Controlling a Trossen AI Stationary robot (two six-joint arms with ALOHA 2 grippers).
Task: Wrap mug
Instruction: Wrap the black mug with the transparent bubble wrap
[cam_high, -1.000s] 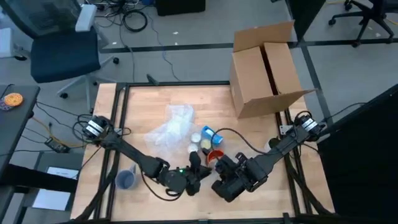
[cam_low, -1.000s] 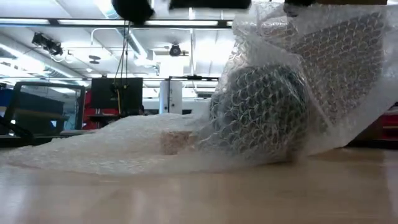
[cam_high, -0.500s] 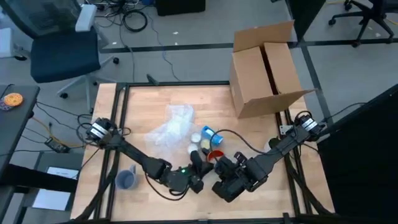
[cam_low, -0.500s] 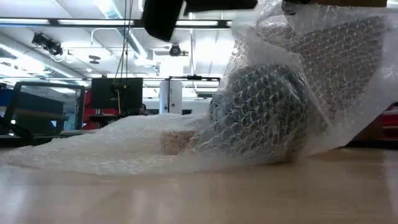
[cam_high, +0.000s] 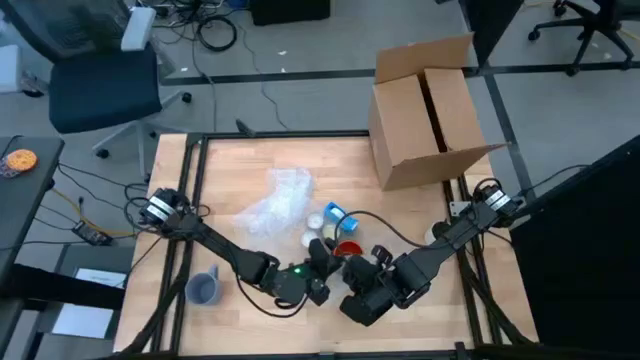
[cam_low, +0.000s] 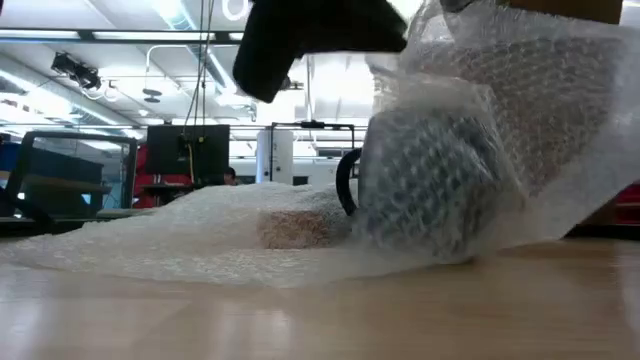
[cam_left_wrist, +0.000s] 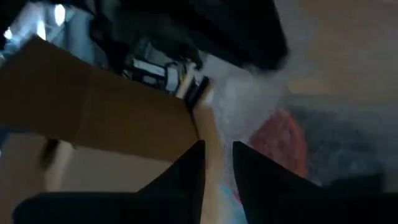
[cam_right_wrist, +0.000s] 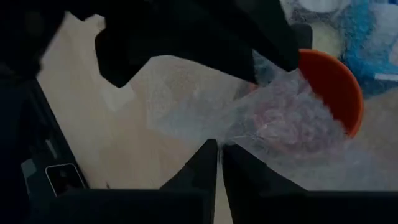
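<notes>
A red mug (cam_right_wrist: 333, 93) stands near the table's front middle, draped in a sheet of bubble wrap (cam_right_wrist: 273, 118). The low view shows the mug (cam_low: 430, 185) as a dark shape under the wrap, with its handle (cam_low: 345, 185) bare. More bubble wrap (cam_high: 275, 200) lies crumpled farther back and spreads over the table (cam_low: 180, 225). My right gripper (cam_right_wrist: 217, 152) is shut on the wrap just in front of the mug. My left gripper (cam_high: 318, 262) reaches in from the left, right beside the mug, with its fingers (cam_left_wrist: 245, 171) nearly together at the wrap. My left gripper meets the bubble wrap at a raised corner (cam_right_wrist: 255, 68) above the mug, slanting in from the table's left. The fingers themselves hide the contact, so the hold does not show. My right gripper pinches an edge of the bubble wrap (cam_right_wrist: 219, 142) between its two fingers, coming from the table's near right. The sheet runs from the fingers up over the red mug, which stands on the table.
A blue cup lies on its side just behind the red mug, beside some small white things. A grey mug (cam_high: 203, 288) sits near the front left. An open cardboard box (cam_high: 425, 110) stands at the far right.
My left gripper has moved toward the table's right, up to the wrapped mug and my right gripper. The wrap over the mug has shifted with it, and the mug's handle now shows bare on the side toward the loose sheet.
</notes>
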